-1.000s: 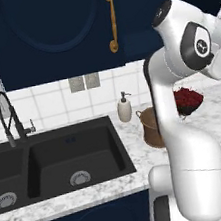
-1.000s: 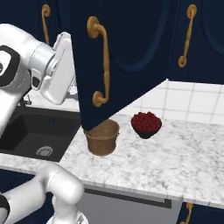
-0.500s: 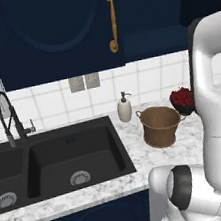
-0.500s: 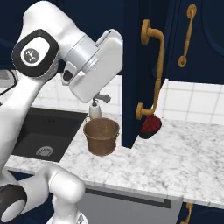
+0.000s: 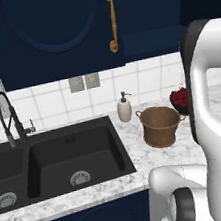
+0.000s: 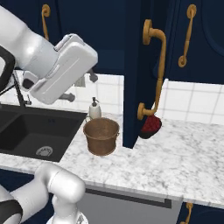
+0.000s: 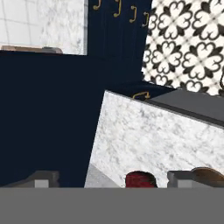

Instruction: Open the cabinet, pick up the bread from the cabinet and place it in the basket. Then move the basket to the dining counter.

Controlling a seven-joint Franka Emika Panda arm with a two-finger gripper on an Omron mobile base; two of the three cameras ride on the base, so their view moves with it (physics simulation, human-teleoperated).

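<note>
The navy cabinet's left door (image 5: 54, 30) is closed. Its right door (image 6: 139, 83) stands wide open, edge-on in the right base view, with its gold handle (image 6: 156, 72) facing outward. The dark inside (image 6: 98, 37) shows no bread; it is hidden. The brown woven basket (image 5: 160, 125) (image 6: 101, 136) stands empty on the marbled counter beside the sink. My gripper (image 6: 81, 87) hangs above the basket, left of the open door. It is open, its fingertips (image 7: 42, 177) wide apart with nothing between them. The dining counter is out of view.
A dark bowl of red berries (image 5: 179, 99) (image 6: 150, 126) sits behind the basket, partly hidden by the open door. A soap dispenser (image 5: 124, 107) stands at the tiled wall. The black sink (image 5: 54, 159) and faucet (image 5: 8, 117) lie to the left. Another closed navy cabinet (image 6: 201, 39) hangs on the right.
The right cabinet door has swung further open, from facing the right camera to edge-on. My hand has drawn back to the left, away from the door.
</note>
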